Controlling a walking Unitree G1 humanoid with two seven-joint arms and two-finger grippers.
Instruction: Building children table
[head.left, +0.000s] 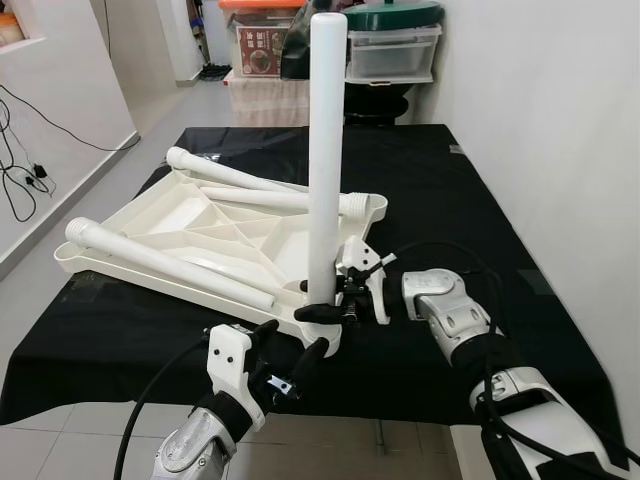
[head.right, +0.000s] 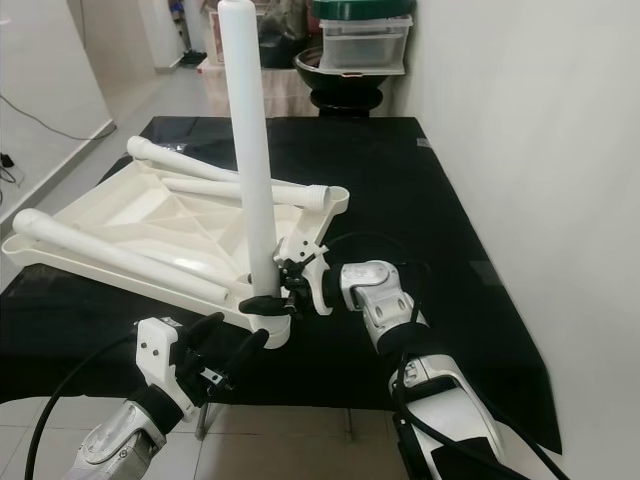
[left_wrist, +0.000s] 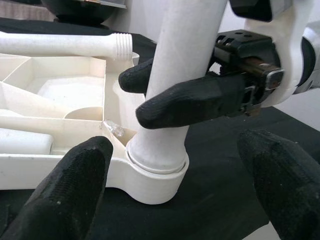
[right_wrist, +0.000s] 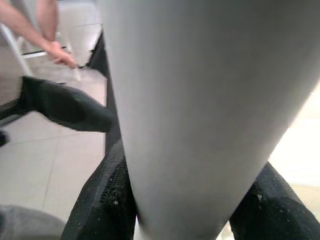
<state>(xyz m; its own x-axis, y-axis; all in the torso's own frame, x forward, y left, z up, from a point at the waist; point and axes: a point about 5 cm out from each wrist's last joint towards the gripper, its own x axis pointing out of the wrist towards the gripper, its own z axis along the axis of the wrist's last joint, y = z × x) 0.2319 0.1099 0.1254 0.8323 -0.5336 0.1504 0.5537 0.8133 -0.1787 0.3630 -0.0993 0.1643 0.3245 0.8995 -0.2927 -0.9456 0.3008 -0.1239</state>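
Item: white table leg (head.left: 327, 150), upright, long axis vertical, seated in the corner socket of the upturned tabletop (head.left: 190, 225) at the black table's (head.left: 480, 200) near edge. My right gripper (head.left: 335, 305) is clamped round its base. My left gripper (head.left: 290, 350), fingers apart, waits just below, empty.

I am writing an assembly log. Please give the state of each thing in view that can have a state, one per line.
upright leg: standing in the corner socket, gripped low down
tabletop: upside down on the black table
three other legs: lying loose on the tabletop
right gripper: shut on the upright leg
left gripper: open, near the socket
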